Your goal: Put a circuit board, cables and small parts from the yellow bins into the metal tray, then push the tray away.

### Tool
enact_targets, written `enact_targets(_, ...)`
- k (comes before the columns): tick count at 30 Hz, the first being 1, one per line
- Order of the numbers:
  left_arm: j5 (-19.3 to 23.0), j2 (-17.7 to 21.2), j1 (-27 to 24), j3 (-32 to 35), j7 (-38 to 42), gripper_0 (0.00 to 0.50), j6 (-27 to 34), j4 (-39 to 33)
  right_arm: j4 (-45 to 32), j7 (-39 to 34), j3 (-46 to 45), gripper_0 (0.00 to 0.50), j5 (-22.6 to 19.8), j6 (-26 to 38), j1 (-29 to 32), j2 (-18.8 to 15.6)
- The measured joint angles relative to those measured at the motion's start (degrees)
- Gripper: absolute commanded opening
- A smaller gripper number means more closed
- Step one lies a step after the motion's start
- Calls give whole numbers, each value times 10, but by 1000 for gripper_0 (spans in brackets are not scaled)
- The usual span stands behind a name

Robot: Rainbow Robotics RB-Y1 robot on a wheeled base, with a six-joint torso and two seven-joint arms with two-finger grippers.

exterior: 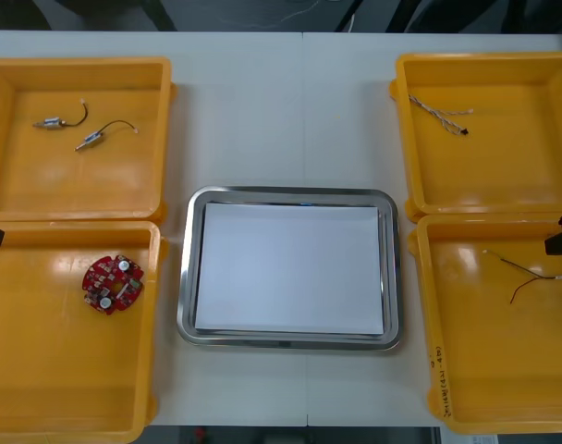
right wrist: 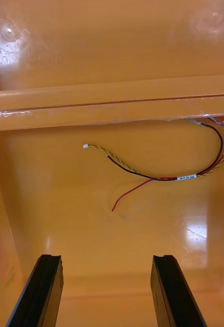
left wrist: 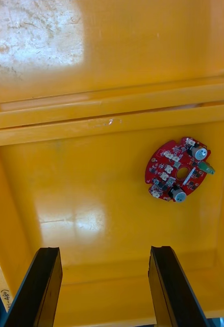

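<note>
Your left end effector (left wrist: 104, 250) is spread, with the circuit board (left wrist: 179, 169) ahead and nearer one finger; the right end effector (right wrist: 106, 258) is spread short of its red and yellow cable (right wrist: 187, 177).

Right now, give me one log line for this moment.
left gripper: open, short of circuit board | right gripper: open, short of red and yellow cable | tray: white inside

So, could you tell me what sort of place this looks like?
Probably an electronics kitting bench: yellow bins holding a red circuit board and cables flank a metal tray on a light table.
</note>
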Motion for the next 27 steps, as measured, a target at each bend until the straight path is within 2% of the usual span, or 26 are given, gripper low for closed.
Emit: enact_targets(27,0,0,0,0,0,500,0,0,0,0,0,500,0,0,0,0)
